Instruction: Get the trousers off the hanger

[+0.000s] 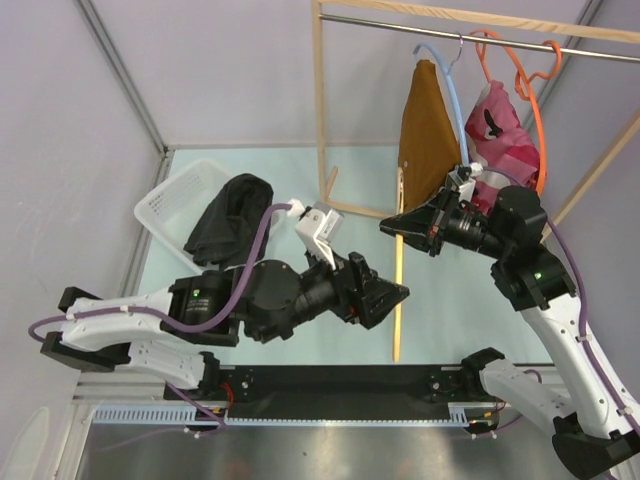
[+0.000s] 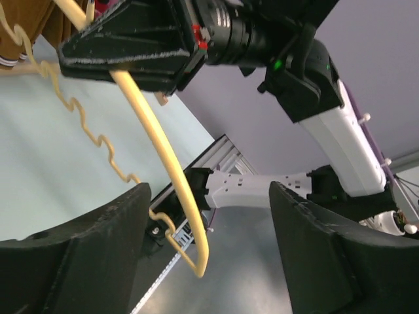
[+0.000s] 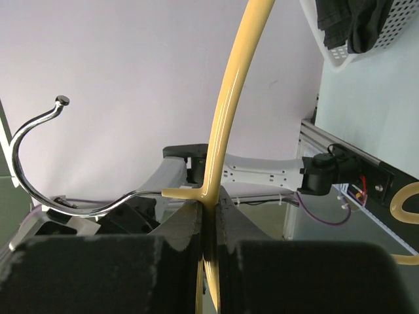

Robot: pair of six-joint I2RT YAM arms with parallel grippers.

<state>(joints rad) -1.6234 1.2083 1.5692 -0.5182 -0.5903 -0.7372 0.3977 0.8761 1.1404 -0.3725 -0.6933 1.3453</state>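
Trousers (image 1: 228, 228) off, heaped in basket (image 1: 160, 203). Right gripper (image 3: 209, 219) clamped on bare hanger (image 3: 229, 98). Left gripper (image 2: 209, 193) jaws apart, empty. Removal looks done; next likely pass hanger to left gripper.

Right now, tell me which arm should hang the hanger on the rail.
Right. The right gripper is shut on the hanger, nearer the rail; the left gripper is open, holding nothing.

— What do we see just behind the right gripper (image 1: 388, 228)?
— A mustard-brown garment (image 1: 428, 135) on a light blue hanger (image 1: 453, 95). To its right hangs a pink camouflage garment (image 1: 497, 135) on an orange hanger (image 1: 533, 110).
— And far to the gripper's left?
— We see a white basket (image 1: 165, 203).
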